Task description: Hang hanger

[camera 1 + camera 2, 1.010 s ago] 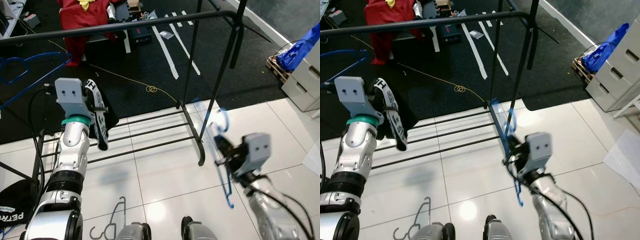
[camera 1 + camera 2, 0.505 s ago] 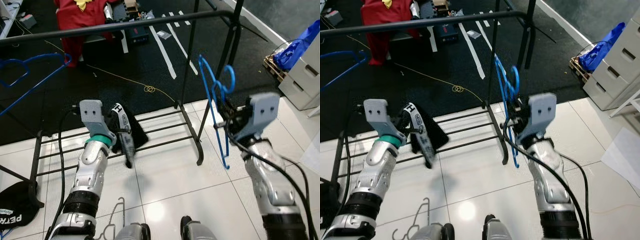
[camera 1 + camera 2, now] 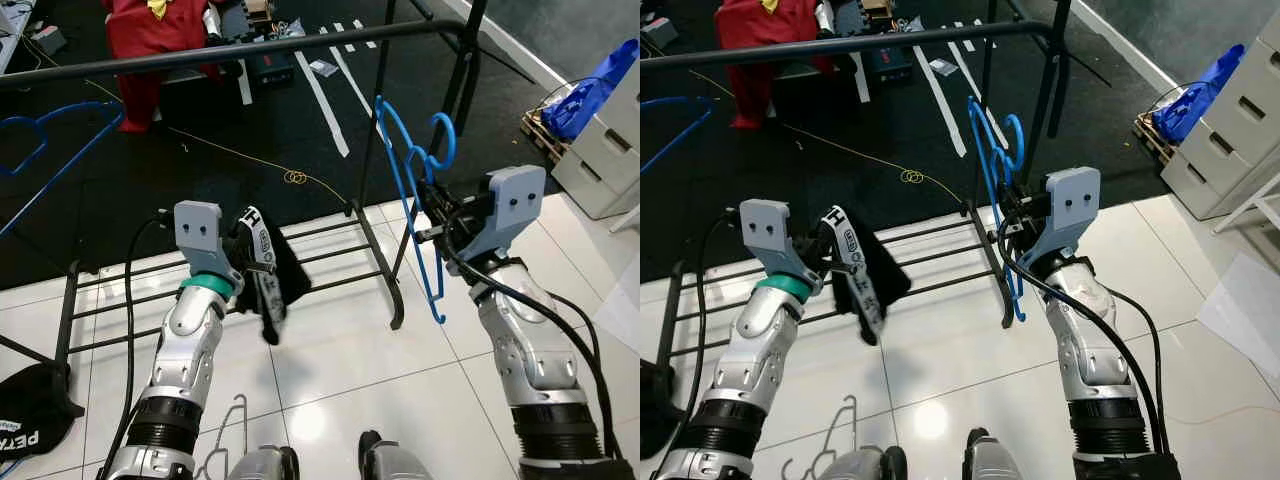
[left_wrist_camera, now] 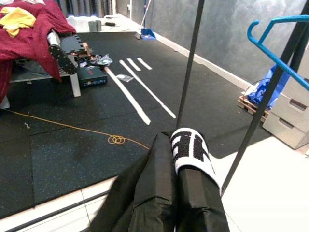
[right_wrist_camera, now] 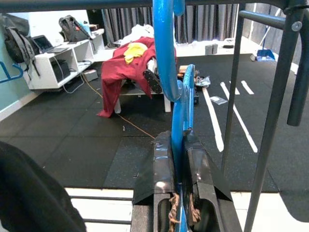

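Observation:
My right gripper point(image 3: 437, 218) is shut on a blue plastic hanger point(image 3: 404, 178), held upright beside the right post of the black clothes rack point(image 3: 250, 50). The hook point(image 3: 443, 135) points up and sits below the top rail in the eye views. In the right wrist view the fingers point(image 5: 163, 166) clamp the hanger point(image 5: 164, 53) with the rail along the top edge. My left gripper point(image 3: 268, 318) hangs lower at the left, shut on a black cloth point(image 3: 288, 272) with a white lettered band point(image 4: 190, 150).
A second blue hanger point(image 3: 50, 150) hangs at the rail's left end. A grey hanger point(image 3: 225, 445) lies on the tiles by my feet, with a black bag point(image 3: 25, 420) at the left. White drawers point(image 3: 600, 160) and a blue bag point(image 3: 595, 90) stand at the right.
My right arm has lifted the blue hanger higher beside the rack's right post. The left arm has dropped lower and swung inward with the cloth.

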Robot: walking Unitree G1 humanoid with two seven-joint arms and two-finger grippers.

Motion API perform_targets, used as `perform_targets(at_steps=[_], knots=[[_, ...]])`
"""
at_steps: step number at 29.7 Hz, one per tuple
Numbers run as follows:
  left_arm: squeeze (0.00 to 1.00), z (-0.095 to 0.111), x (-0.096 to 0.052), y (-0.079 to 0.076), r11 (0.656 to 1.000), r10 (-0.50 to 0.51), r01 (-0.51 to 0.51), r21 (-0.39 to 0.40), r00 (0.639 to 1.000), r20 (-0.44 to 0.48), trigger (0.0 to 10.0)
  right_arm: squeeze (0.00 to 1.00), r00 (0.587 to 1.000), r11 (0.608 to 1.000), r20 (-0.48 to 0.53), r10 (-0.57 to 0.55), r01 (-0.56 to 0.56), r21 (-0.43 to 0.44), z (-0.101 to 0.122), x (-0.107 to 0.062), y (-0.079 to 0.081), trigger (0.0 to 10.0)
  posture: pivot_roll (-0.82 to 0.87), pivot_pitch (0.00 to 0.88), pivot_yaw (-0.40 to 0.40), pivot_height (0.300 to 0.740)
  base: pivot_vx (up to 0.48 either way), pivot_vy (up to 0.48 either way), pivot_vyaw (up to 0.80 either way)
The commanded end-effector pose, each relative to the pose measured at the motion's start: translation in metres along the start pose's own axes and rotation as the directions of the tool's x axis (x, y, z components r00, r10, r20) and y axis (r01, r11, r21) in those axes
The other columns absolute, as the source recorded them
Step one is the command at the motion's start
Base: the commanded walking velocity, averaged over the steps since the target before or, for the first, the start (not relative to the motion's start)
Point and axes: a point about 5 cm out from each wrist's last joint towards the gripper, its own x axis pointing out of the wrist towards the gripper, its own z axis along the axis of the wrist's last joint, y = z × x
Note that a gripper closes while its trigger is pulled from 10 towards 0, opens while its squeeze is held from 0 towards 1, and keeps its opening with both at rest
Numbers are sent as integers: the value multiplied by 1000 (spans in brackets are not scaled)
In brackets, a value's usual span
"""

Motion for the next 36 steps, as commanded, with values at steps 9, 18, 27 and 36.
perform_targets(at_steps=[9, 18, 27, 36], knots=[[0, -3, -5, -8, 999, -36, 37, 8, 999, -18, 10000, 0, 998, 1000, -54, 14, -13, 6, -14, -7, 6, 10000, -7, 118, 76, 740, 271, 0, 222], [0, -2, -7, -8, 999, -38, 38, 6, 999, -25, 10000, 0, 999, 999, -45, 18, -17, 33, -15, -8, 7, 10000, -7, 118, 76, 740, 351, 0, 543], [0, -1, -7, -9, 999, -42, 43, 8, 999, -26, 10000, 0, 998, 999, -50, 32, -31, 27, -16, -10, 9, 10000, -6, 121, 80, 740, 354, 0, 0], [0, -3, -9, -12, 999, -51, 51, 2, 998, -38, 10000, 0, 997, 999, -60, 45, -43, 31, -18, -12, 9, 10000, -9, 124, 83, 740, 191, 0, 0]])
